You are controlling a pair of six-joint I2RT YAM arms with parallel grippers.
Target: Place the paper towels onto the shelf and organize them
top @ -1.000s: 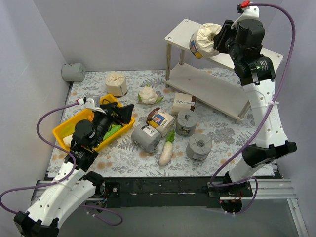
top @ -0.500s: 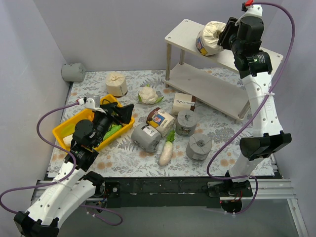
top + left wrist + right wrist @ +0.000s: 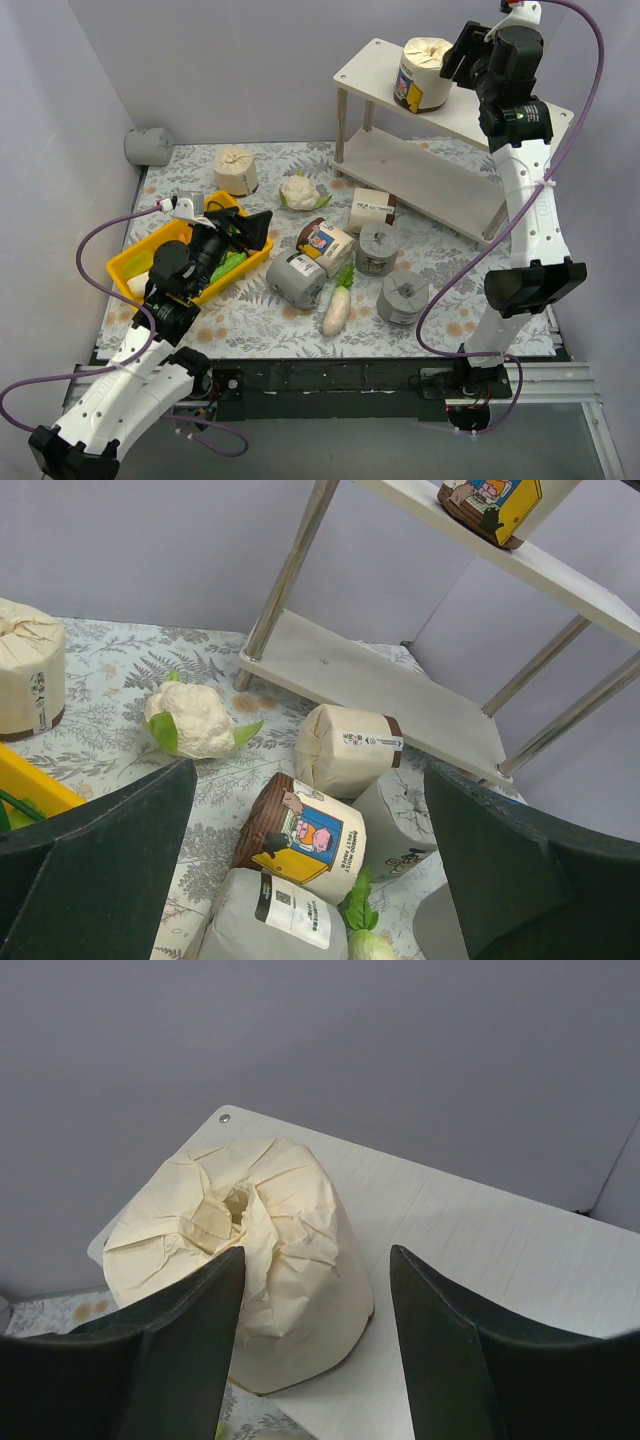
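Observation:
The shelf (image 3: pixel 372 70) stands at the back right. A cream paper towel roll with a colourful label (image 3: pixel 423 72) stands upright on its top board. My right gripper (image 3: pixel 462 52) is open just right of that roll, not touching it. In the right wrist view the roll (image 3: pixel 270 1270) stands on the board (image 3: pixel 510 1260) ahead of my open gripper (image 3: pixel 315 1255). My left gripper (image 3: pixel 245 226) is open and empty over the yellow tray. Its wrist view shows a labelled roll (image 3: pixel 305 838), a cream roll (image 3: pixel 350 750) and grey rolls (image 3: pixel 270 920) between its fingers (image 3: pixel 100 860).
On the table lie cream rolls (image 3: pixel 236 170) (image 3: pixel 372 210), a labelled roll (image 3: pixel 326 242), grey rolls (image 3: pixel 296 279) (image 3: pixel 376 250) (image 3: pixel 403 297), and one grey roll in the far left corner (image 3: pixel 148 146). There are also a cauliflower (image 3: pixel 299 192), a radish (image 3: pixel 337 305) and the yellow tray (image 3: pixel 135 262).
My right gripper turned the cream roll upright onto the top board, let go and drew back to the right. The left arm has not moved.

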